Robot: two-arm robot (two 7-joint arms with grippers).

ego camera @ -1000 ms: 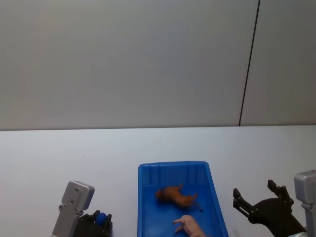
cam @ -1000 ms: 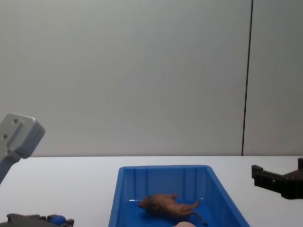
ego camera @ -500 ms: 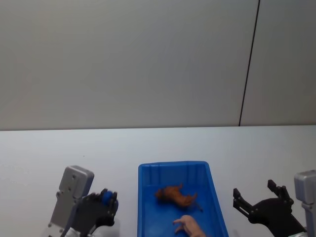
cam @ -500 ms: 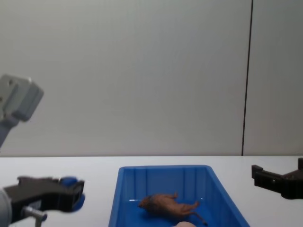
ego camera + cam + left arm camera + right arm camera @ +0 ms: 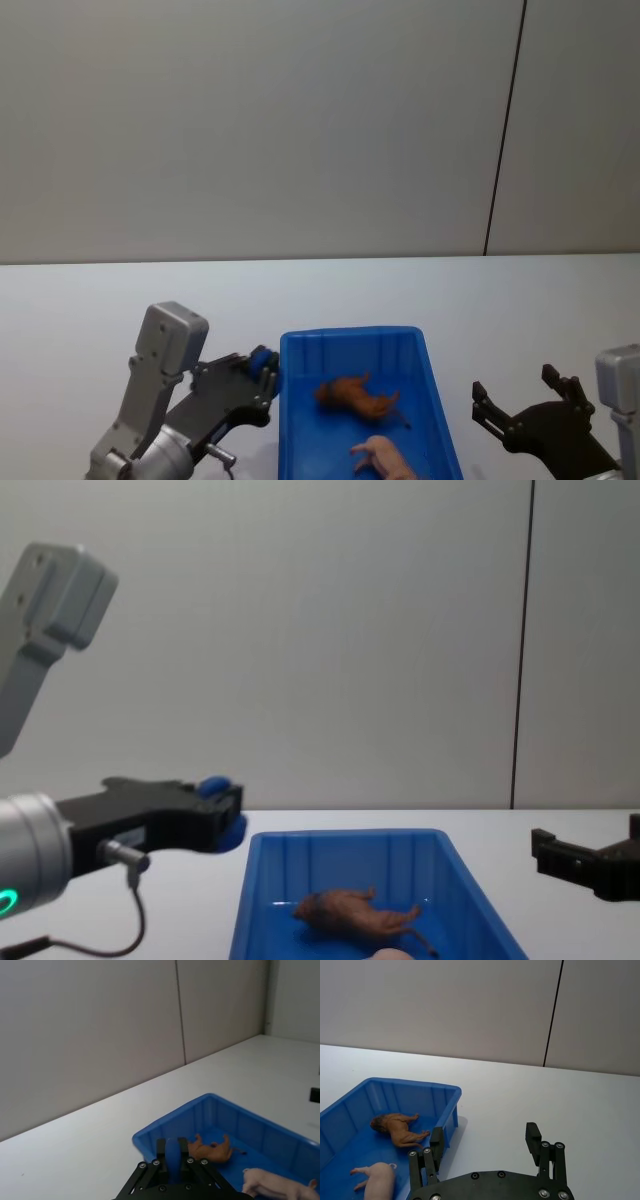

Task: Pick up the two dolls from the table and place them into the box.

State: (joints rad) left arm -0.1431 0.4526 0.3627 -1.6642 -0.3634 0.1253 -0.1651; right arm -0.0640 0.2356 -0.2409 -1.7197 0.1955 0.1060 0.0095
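My left gripper [image 5: 262,370] is shut on a small blue rounded doll [image 5: 262,358], held in the air just left of the box's far-left corner. In the left wrist view the blue doll [image 5: 171,1159] sits between the fingers, with the box beyond it. The box [image 5: 350,332] is a bright blue bin at the table's front centre. Inside it lie a brown long-bodied animal doll [image 5: 358,397] and a pale pink doll [image 5: 382,458]. My right gripper [image 5: 525,405] hovers open to the right of the box, with nothing between its fingers [image 5: 437,1142].
The white table [image 5: 480,300] spreads wide around the box. A grey wall with a dark vertical seam [image 5: 505,130] stands behind it. A thin cable [image 5: 135,905] hangs under my left gripper.
My left gripper has risen from the table with the blue doll and moved right, up to the box's left rim. The right arm and the dolls in the box are still.
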